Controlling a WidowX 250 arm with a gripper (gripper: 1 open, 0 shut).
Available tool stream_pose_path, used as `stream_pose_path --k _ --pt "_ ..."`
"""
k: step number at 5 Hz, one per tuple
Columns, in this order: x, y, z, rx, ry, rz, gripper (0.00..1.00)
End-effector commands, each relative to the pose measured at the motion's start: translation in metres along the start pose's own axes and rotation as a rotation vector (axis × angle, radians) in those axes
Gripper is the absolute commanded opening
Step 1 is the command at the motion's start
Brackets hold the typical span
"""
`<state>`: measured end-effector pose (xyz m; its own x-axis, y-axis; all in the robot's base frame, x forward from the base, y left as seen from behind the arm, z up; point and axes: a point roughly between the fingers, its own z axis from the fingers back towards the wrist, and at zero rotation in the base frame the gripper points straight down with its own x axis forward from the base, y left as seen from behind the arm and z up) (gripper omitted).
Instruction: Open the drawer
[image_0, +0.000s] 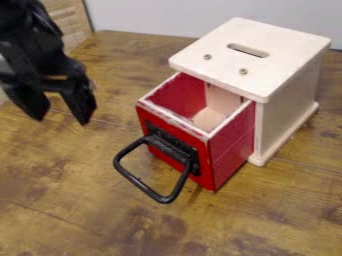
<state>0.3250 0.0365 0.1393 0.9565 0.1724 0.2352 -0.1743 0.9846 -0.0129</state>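
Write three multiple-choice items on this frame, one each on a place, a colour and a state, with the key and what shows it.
1. Where is the end effector?
A) Inside the drawer
B) On the cabinet's top
C) Off to the side of the drawer, in the upper left of the view

2. What colour is the loop handle?
A) Black
B) Red
C) Yellow

3. How does the drawer stand?
A) Fully closed
B) Pulled out, its interior showing
C) Removed from the cabinet

Key:
1: C, the end effector hangs there, apart from the drawer.
2: A, the loop handle is black against the red front.
3: B, the pale interior shows while the drawer's back part sits under the top of the cabinet.
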Motion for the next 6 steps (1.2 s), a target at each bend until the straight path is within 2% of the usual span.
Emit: stream_pose_path --k 1,2,3,4,5,6 --pt "0.013 -0.018 0.006 0.026 -0.011 -0.063 1.0" --pt "0.024 -0.035 0.008 0.061 0.021 -0.102 1.0" --pt "0.01 -0.041 0.042 0.034 0.006 -0.084 1.0" --pt "-0.001 -0.035 0.069 0.006 -0.05 -0.065 1.0" --pt "-0.003 -0.019 0.05 0.021 -0.085 -0.041 1.0" --pt "0.005 -0.007 0.021 0.044 -0.111 -0.024 1.0"
